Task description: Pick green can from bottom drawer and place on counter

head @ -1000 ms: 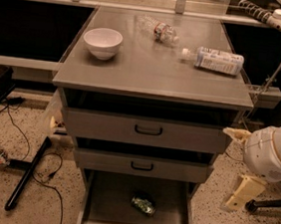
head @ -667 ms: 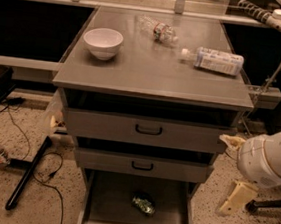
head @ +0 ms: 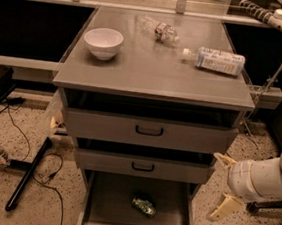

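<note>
The green can lies on its side on the floor of the open bottom drawer, right of its middle. The counter is the grey flat top of the cabinet above. My gripper hangs at the right of the cabinet, level with the middle drawer, to the right of the can and above it. Its two cream fingers stand wide apart, one above the other, and hold nothing.
A white bowl and two clear plastic bottles lie on the counter. Two upper drawers with black handles stand slightly pulled out above the bottom one. Cables and a black bar lie on the floor at left.
My gripper and arm have moved down and slightly left, nearer the cabinet's lower right side. The can and the drawers have not moved.
</note>
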Action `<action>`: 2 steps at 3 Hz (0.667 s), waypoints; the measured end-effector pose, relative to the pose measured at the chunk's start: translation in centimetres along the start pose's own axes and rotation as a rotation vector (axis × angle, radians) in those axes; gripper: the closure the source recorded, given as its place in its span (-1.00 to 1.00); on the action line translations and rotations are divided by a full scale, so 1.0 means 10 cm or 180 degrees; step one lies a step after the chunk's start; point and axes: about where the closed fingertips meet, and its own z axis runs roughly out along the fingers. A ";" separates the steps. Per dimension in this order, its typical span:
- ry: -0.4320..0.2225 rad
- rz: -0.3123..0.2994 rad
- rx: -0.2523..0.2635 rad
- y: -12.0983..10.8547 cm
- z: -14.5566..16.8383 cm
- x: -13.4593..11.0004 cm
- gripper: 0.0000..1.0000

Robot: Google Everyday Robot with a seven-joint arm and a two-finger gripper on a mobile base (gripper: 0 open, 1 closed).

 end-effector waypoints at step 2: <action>-0.0141 0.0046 -0.0061 -0.07 0.59 0.41 -1.00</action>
